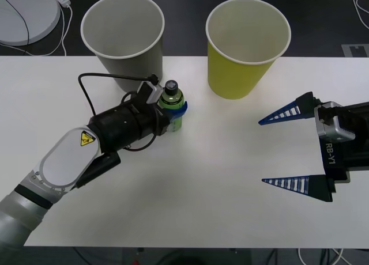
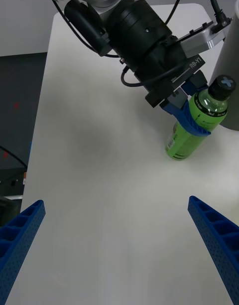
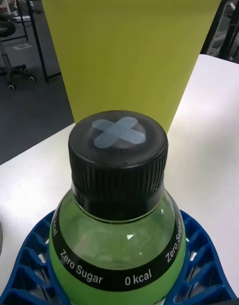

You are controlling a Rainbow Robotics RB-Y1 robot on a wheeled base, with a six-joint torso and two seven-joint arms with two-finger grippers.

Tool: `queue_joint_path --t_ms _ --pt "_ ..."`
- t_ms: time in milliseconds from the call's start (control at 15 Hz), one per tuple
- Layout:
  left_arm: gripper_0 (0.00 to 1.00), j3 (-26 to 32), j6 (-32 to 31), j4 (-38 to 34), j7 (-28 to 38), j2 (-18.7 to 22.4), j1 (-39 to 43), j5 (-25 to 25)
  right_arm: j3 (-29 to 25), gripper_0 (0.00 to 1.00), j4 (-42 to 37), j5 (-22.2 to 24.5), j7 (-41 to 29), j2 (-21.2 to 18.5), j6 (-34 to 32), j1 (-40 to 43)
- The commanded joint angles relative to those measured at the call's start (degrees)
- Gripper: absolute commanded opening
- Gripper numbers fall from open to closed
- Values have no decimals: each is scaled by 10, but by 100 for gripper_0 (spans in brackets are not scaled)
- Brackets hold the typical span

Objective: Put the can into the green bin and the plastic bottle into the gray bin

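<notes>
**Left claw clamps the bottle**

The gray bin [image 1: 123, 31] and green bin [image 1: 248, 46] stand on the table [image 1: 219, 178]. The right gripper [image 1: 277, 150] rests spread wide, holding nothing. The left gripper [image 1: 176, 110] grips the plastic bottle [image 1: 172, 106] upright beside the gray bin; its 2 fingers leave the label's words in view.

bright green plastic bottle [image 1: 172, 108], black cap, pale cross.

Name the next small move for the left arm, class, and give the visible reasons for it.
Probably lift the plastic bottle straight up. The left pincer is closed around its shoulder, below the cap, while the bottle stands on the table beside the gray bin, whose rim sits far higher than the bottle. The right pincer waits open, well clear.
</notes>
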Motion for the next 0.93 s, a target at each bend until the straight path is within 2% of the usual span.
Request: queue_joint_path --t_ms 67,733,933 --pt "0 0 -1 0 6 8 0 0 0 100 0 0 0 0 0 0" --pt "0 0 -9 -35 21 58 22 16 0 100 0 0 0 0 0 0" --pt "0 -1 -9 -47 27 77 27 34 0 100 0 0 0 0 0 0"
